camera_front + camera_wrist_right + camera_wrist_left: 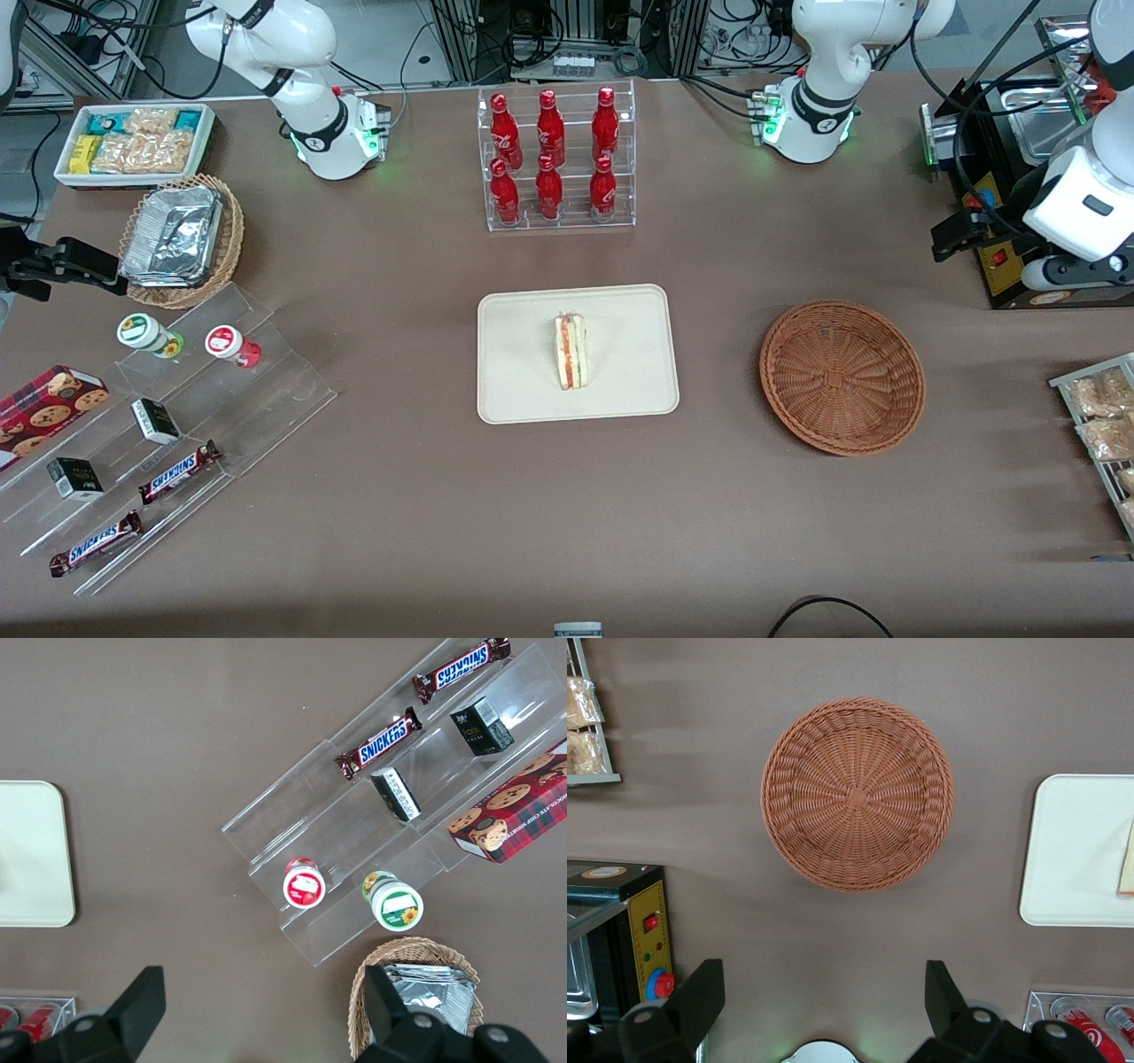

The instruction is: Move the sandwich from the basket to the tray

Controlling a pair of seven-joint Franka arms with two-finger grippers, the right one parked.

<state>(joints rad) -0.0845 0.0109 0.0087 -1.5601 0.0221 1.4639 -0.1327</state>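
Observation:
The sandwich stands on its edge in the middle of the cream tray, its red, orange and green layers showing. One pale edge of the sandwich shows on the tray in the left wrist view. The round reddish-brown basket is empty and sits beside the tray, toward the working arm's end; its woven bottom is bare. My left gripper hangs above the table next to the black appliance, farther from the front camera than the basket. The gripper is open, with only brown tablecloth between its fingers.
A black appliance stands right by the gripper. A rack of bagged pastries lies at the working arm's end. A clear rack of red bottles stands farther back than the tray. Acrylic snack steps and a tan basket of foil trays fill the parked arm's end.

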